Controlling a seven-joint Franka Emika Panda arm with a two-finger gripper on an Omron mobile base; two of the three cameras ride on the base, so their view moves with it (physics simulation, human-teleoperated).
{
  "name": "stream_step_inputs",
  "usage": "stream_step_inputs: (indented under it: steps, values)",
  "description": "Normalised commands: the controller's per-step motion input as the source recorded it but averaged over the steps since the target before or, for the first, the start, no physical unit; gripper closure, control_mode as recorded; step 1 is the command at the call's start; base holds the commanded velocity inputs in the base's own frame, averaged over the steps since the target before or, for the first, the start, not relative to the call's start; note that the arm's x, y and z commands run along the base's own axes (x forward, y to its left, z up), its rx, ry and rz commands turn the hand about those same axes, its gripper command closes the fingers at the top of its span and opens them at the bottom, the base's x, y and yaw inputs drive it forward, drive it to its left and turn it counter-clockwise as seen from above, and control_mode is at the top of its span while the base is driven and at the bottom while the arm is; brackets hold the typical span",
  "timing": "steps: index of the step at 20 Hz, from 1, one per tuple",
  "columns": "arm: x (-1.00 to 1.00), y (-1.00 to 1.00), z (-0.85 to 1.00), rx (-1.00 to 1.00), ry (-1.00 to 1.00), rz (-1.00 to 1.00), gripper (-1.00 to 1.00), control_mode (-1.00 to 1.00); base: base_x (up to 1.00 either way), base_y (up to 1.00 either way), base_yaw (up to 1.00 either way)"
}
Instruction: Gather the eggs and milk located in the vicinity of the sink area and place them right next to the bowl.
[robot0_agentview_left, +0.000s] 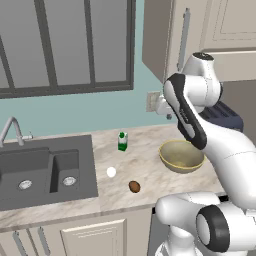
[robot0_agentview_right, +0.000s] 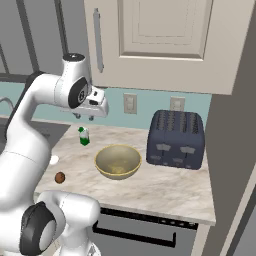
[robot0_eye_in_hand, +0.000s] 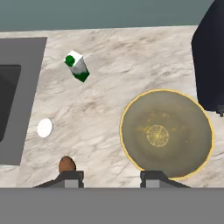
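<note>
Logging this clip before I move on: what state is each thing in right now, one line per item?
Milk carton: upright on the counter, cap on, near the sink, apart from the bowl.
White egg: lying on the counter beside the sink.
Brown egg: lying on the counter, not moved.
Bowl: upright, empty.
Sink: basins empty.
Gripper: above the counter, holding nothing.

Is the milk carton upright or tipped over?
Upright. The milk carton stands on its green base on the counter, cap on top, between sink and bowl.

Kitchen: sink (robot0_agentview_left: 45, 172), toaster (robot0_agentview_right: 176, 139), cabinets (robot0_agentview_right: 160, 40)
</note>
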Motion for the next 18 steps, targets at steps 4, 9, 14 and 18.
stream_step_inputs:
  steps: [4,9,14,18]
  values:
    - [0.0,0.07,-0.18,0.0,0.0,0.0,-1.0,-1.0,0.0,0.0,0.0]
    - [0.01,0.17,-0.29,0.0,0.0,-0.04,-1.0,-1.0,0.0,0.0,0.0]
    - [0.12,0.35,-0.14,-0.02,0.0,-0.09,-1.0,-1.0,0.0,0.0,0.0]
    - [0.21,0.35,-0.08,-0.02,0.0,-0.12,-1.0,-1.0,0.0,0.0,0.0]
